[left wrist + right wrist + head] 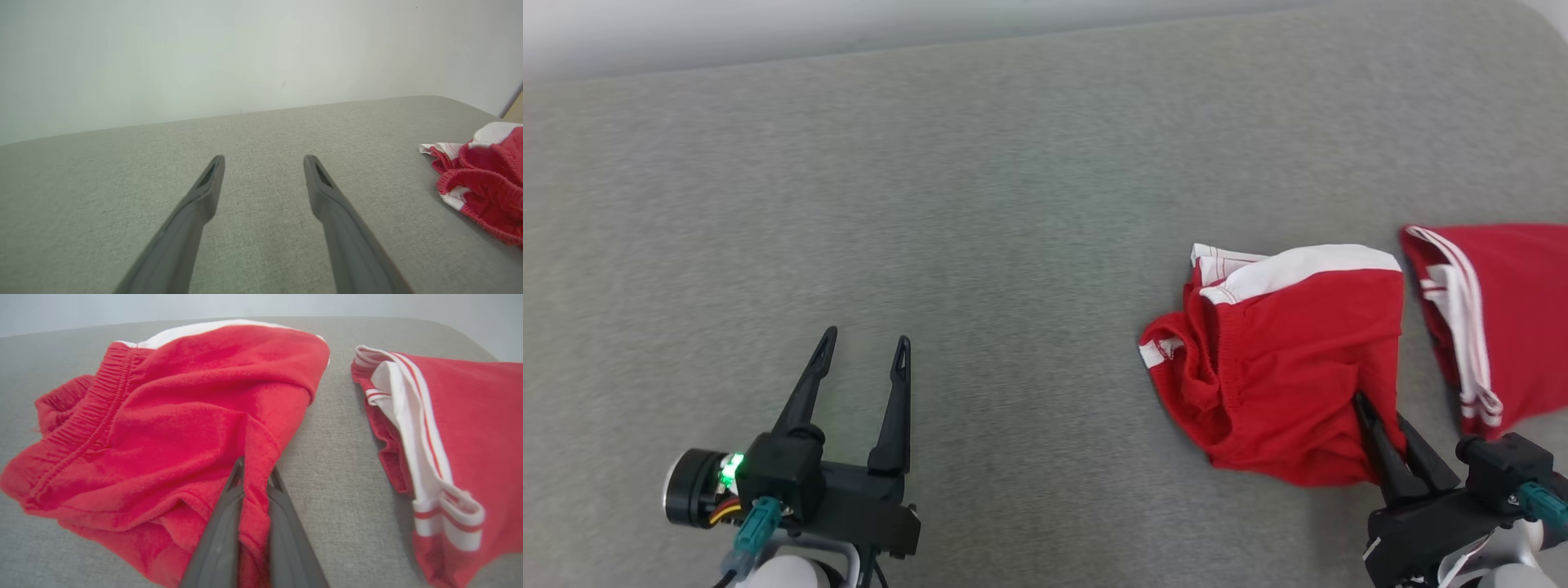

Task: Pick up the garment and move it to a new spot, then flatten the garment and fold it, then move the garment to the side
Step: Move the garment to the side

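Garment (1282, 359) fold tight inside right pincer (1380, 408)

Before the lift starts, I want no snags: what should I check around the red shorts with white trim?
1. Right gripper shut on a fold of the red shorts with white trim: ok.
2. Grip takes one layer only: cannot tell.
3. Second red garment with white stripes lies apart from the shorts: ok.
4. Left gripper open, touching no cloth: ok.
5. Room on the grey fabric surface for a new spot: ok.
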Robot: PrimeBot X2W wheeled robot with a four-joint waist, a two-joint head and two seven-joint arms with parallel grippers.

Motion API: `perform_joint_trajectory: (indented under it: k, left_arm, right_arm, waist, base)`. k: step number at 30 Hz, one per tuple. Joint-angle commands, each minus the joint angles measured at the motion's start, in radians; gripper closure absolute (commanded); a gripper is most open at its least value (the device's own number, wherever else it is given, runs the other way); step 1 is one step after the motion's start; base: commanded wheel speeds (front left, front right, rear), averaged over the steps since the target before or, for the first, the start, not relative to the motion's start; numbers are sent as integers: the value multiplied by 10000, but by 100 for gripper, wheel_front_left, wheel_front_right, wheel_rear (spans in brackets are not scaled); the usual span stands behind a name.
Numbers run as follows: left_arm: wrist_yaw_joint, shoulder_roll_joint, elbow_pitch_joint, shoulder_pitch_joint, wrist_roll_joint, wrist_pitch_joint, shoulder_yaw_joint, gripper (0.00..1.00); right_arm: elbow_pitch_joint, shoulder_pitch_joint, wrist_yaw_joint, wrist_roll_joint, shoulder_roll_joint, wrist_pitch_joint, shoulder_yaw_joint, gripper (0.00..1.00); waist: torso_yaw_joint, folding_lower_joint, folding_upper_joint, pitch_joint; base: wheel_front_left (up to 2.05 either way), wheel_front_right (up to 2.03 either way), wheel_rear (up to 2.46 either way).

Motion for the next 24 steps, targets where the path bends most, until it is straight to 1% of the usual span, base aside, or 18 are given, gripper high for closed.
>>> perform_joint_trajectory:
  k: [1, 7, 11, 12, 13, 14, 15, 17, 20, 21, 23, 24]
  left_arm:
    - [-14, 129, -74, -196, 81, 99, -27, 0]
    - [-31, 270, -205, -480, 249, 358, -95, 0]
    - [26, 334, -290, -566, 330, 486, -139, 0]
    - [26, 334, -290, -566, 330, 486, -139, 0]
    - [40, 357, -306, -574, 339, 496, -144, 0]
    - [55, 418, -368, -591, 362, 553, -127, 0]
    - [62, 439, -390, -592, 370, 583, -118, 0]
    - [37, 478, -421, -625, 394, 648, -143, 0]
    - [21, 544, -450, -738, 433, 718, -162, 0]
    - [25, 536, -459, -774, 441, 739, -180, 0]
    - [21, 531, -494, -843, 470, 755, -214, 0]
    - [2, 517, -481, -883, 473, 768, -245, 0]
  right_arm:
    - [-65, -9, -8, -123, -167, -104, 18, 100]
    - [-490, -691, -8, -720, -776, -565, 370, 100]
    - [-951, -1150, -8, -961, -1341, -748, 308, 100]
    - [-951, -1150, -8, -961, -1341, -748, 308, 100]
    - [-1015, -1241, -8, -963, -1495, -763, 218, 100]
    - [-1105, -1480, -8, -886, -1828, -767, 114, 100]
    - [-1059, -1640, -8, -738, -1967, -797, 13, 100]
    - [-820, -1962, -8, -601, -2334, -842, -77, 100]
    - [41, -2558, -8, 31, -2604, -968, 30, 100]
    - [402, -2765, -8, 128, -2740, -988, 243, 100]
    - [1267, -3314, -10, 731, -2760, -1054, 750, 100]
    - [1695, -3552, -10, 791, -2897, -1088, 1001, 100]
  waist:
    - [-1049, 0, -1, 405]
    - [-1573, 0, -1, 649]
    - [-1824, 0, -1, 752]
    - [-1824, 0, -1, 752]
    - [-1875, 0, -1, 761]
    - [-2004, 0, -1, 828]
    - [-2069, 0, -1, 858]
    - [-2167, 0, -1, 911]
    - [-2255, 0, -1, 996]
    - [-2265, 0, -1, 1023]
    - [-2266, 0, -1, 1089]
    - [-2218, 0, -1, 1110]
  base:
    - [0, 0, 0]
    - [0, 0, 0]
    - [0, 0, 0]
    - [0, 0, 0]
    - [0, 0, 0]
    - [0, 0, 0]
    - [0, 0, 0]
    - [0, 0, 0]
    - [0, 0, 0]
    - [0, 0, 0]
    - [0, 0, 0]
    - [0, 0, 0]
